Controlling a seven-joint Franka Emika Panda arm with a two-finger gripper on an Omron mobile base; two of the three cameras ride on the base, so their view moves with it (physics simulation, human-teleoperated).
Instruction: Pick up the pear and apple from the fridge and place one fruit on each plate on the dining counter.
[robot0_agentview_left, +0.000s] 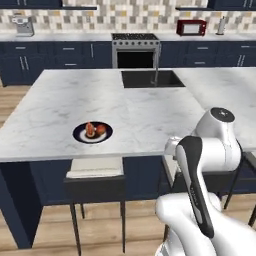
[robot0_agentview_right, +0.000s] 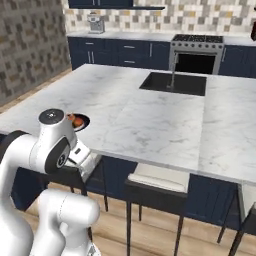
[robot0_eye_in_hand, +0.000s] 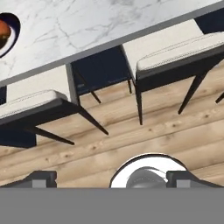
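The dining bench (robot0_agentview_left: 125, 107) spreads its white, grey-veined marble top across the left base view, long axis running 9 to 3 o'clock, with a dark sink (robot0_agentview_left: 152, 79) sunk in toward 12 o'clock. Three cushioned stools (robot0_eye_in_hand: 175, 52) on thin dark legs stand tucked under its near edge over a wooden floor (robot0_eye_in_hand: 131, 135). The dark plate (robot0_agentview_left: 92, 132) with a paler centre lies flat near the bench's near edge, at about 8 o'clock in the left base view. On it two small fruits rest side by side, just touching: the apple (robot0_agentview_left: 101, 129), red-orange and round, toward 3 o'clock, and a browner fruit (robot0_agentview_left: 90, 129) beside it standing slightly taller than wide. The tool (robot0_eye_in_hand: 111, 178) shows two dark tips set well apart, released, grasping nothing, hovering above the floor.
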